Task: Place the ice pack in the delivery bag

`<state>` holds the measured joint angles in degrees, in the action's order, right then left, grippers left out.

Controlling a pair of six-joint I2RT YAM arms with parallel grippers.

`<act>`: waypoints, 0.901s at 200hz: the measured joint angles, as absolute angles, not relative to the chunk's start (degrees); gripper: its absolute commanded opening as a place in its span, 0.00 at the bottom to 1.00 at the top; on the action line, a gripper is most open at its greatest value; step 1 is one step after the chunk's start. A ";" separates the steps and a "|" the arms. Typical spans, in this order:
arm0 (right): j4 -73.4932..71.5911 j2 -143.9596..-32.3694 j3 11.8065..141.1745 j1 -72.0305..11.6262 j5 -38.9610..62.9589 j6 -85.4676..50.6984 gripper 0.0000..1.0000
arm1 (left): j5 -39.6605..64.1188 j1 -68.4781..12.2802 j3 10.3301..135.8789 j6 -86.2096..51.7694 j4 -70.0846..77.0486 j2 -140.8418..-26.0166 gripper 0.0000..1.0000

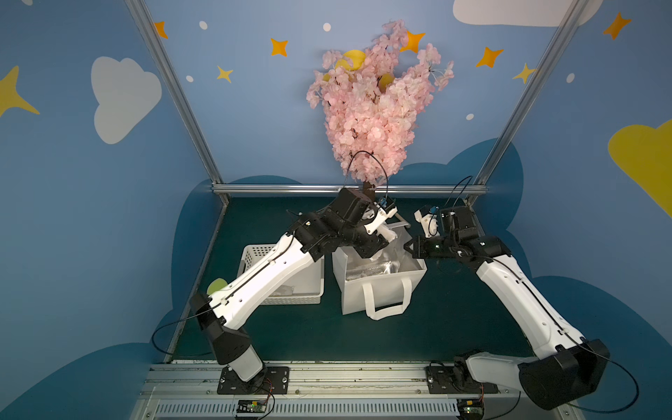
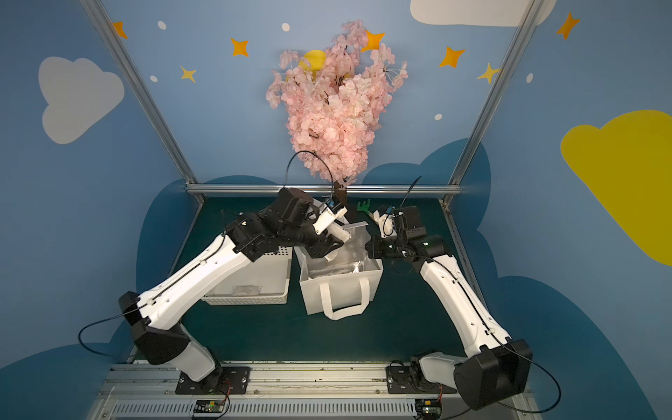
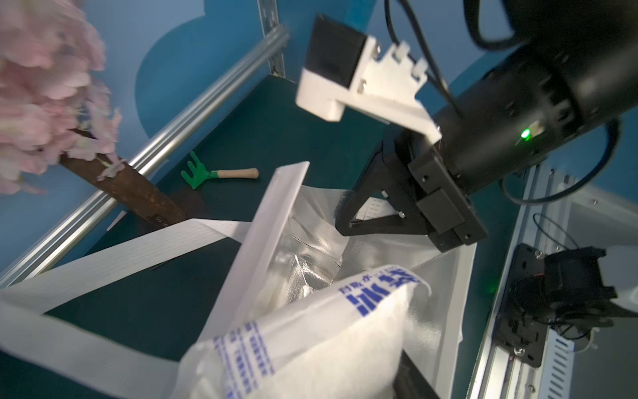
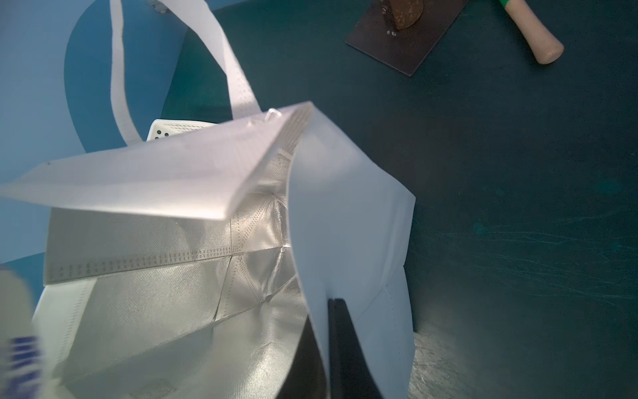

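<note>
Left gripper (image 2: pixel 326 248) is noted clamped on the ice pack (image 3: pixel 310 338), a white pouch with blue print. The pack is held over the open mouth of the delivery bag (image 1: pixel 351 294), near the middle; whether its lower end is below the rim cannot be told. Right gripper (image 1: pixel 408 249) is seen closed tight on the bag's opposite side wall, with the fabric pinched between its fingers (image 4: pixel 345 345) near the top edge. Table (image 1: pixel 454 320) is covered in dark green. Blossom tree (image 1: pixel 371 109), pink, is stood at the back behind the bag, its brown trunk fixed to a dark base plate (image 4: pixel 404 45). The bag is set upright about mid-table with the silver lining exposed. One strap handle (image 1: pixel 387 313) is hung down the near face, and the other strap (image 3: pixel 121 257) is trailed off the far side. White basket (image 1: pixel 254 254) with holes is placed just beside the bag, partly hidden under the left arm; a clear packet (image 2: pixel 247 290) is seen inside it. Small green rake (image 3: pixel 196 172) with a wooden handle is found on the table at the back, apart from the bag.
</note>
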<state>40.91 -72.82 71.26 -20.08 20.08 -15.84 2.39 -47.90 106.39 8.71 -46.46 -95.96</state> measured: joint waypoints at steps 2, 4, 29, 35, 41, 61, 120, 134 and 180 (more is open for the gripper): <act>40.91 -72.82 71.26 -20.08 20.16 -15.81 0.05 | 2.33 -48.03 106.39 9.15 -46.65 -96.42 0.26; 40.91 -72.82 71.26 -20.08 20.25 -15.79 0.06 | 2.24 -48.12 106.34 9.67 -46.81 -96.90 0.26; 40.88 -72.60 71.26 -20.08 21.32 -15.40 0.05 | 1.56 -48.27 105.16 13.96 -47.99 -100.86 0.27; 40.88 -72.51 71.26 -20.08 21.63 -15.27 0.05 | 1.58 -48.25 104.84 14.81 -48.36 -101.43 0.27; 40.91 -72.47 71.26 -20.08 21.93 -15.14 0.06 | 1.61 -48.18 104.51 15.53 -48.66 -102.08 0.27; 40.91 -72.29 71.26 -20.08 22.76 -14.48 0.05 | 1.80 -48.10 103.33 17.30 -49.25 -103.61 0.28; 40.91 -72.27 71.26 -20.08 23.64 -13.89 0.05 | 3.70 -48.12 99.77 18.63 -49.74 -110.54 0.33; 40.93 -72.18 71.24 -19.94 23.22 -13.85 0.06 | 4.12 -48.12 99.46 18.44 -49.87 -112.66 0.35; 40.97 -71.40 70.89 -19.75 23.20 -13.85 0.05 | 4.84 -48.12 100.71 16.25 -51.66 -118.87 0.60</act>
<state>40.97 -71.40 70.89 -19.75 23.20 -13.85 4.84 -48.12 100.71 16.25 -51.66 -118.87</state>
